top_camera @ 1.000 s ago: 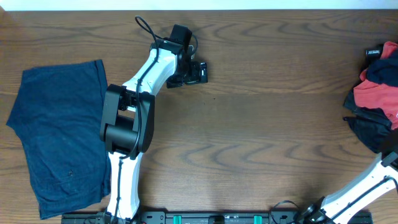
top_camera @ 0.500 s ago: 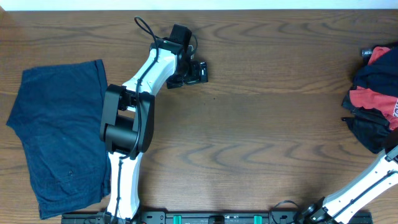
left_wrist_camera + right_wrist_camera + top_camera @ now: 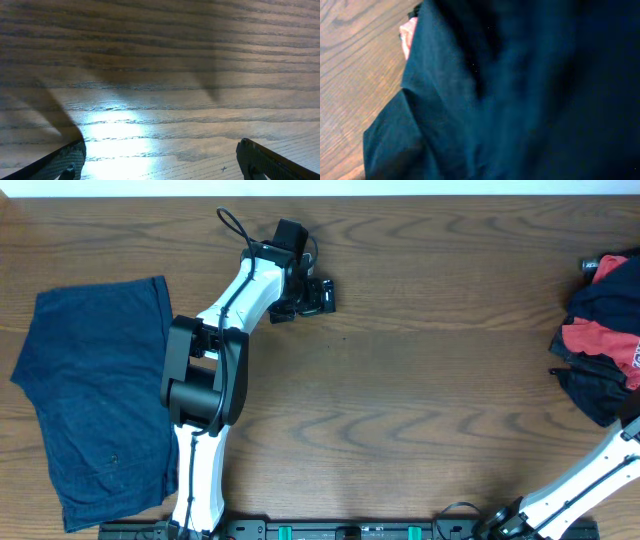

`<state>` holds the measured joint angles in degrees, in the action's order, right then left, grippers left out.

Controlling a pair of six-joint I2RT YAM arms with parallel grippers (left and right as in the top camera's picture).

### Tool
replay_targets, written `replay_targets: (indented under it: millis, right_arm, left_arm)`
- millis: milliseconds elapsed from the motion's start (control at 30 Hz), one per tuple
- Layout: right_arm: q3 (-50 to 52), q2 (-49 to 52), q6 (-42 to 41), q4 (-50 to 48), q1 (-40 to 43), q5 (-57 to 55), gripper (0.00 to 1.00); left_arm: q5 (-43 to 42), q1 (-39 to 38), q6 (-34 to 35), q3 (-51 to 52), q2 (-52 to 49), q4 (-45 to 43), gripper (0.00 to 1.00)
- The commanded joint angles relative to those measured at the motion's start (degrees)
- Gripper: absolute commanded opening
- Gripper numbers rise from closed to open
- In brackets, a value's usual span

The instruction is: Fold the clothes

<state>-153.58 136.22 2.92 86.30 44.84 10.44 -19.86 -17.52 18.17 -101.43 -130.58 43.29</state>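
Observation:
One of the clothes, a navy-blue garment (image 3: 95, 405), lies flat on the left of the wooden table (image 3: 420, 380). My left gripper (image 3: 322, 296) hovers over bare wood at the upper middle, well away from it. In the left wrist view the left gripper (image 3: 161, 147) is open, its dark fingertips (image 3: 70, 157) wide apart with only wood between them. At the right edge lies a heap of clothes (image 3: 605, 340), dark and red. Dark navy cloth (image 3: 520, 95) fills the right wrist view and hides the right gripper's fingers.
The right arm (image 3: 590, 475) rises from the lower right toward the heap and leaves the overhead view. A pink scrap (image 3: 409, 32) peeks out beside the navy cloth, with wood (image 3: 355, 65) to its left. The left arm (image 3: 205, 390) overlaps the flat garment's right edge.
The heap at the right has shifted: dark cloth now covers more of the red on top. The right arm moved slightly. The left arm and flat garment are unchanged.

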Motion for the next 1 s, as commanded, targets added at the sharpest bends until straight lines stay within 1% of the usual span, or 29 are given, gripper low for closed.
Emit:
replay_targets:
  millis: [0, 333, 533, 600, 800, 900, 967]
  right_arm:
    - [-0.4, -0.8, -1.3, 0.2, 1.6, -0.3, 0.99]
    - [-0.6, -0.9, -1.6, -0.2, 2.2, 0.8, 0.99]
    - [-4.3, -1.9, -1.7, -0.1, 2.2, 0.7, 0.99]
    - [-5.7, -2.9, -4.5, -0.1, 2.5, -1.6, 0.99]
    - [-7.7, -6.4, -7.1, -0.2, 3.6, -2.9, 0.99]
    - [-7.7, -8.4, -7.1, 0.2, 3.5, -1.6, 0.99]
    - [-7.7, -8.8, -5.9, 1.3, 3.1, 1.7, 0.99]
  left_arm:
    - [-1.8, -0.5, 0.6, 2.6, -2.2, 0.7, 0.98]
    - [-1.8, -0.5, 0.6, 2.6, -2.2, 0.6, 0.98]
    - [-1.8, -0.6, 0.6, 2.6, -2.2, -0.2, 0.98]
    - [-1.8, -0.9, 0.6, 2.6, -2.2, -0.4, 0.98]
    - [-1.8, -2.3, 0.6, 2.6, -2.2, -1.0, 0.98]
    - [-1.8, -3.0, 0.6, 2.6, -2.2, -1.6, 0.98]
    - [-1.8, -3.3, 0.6, 2.6, -2.2, -2.1, 0.98]
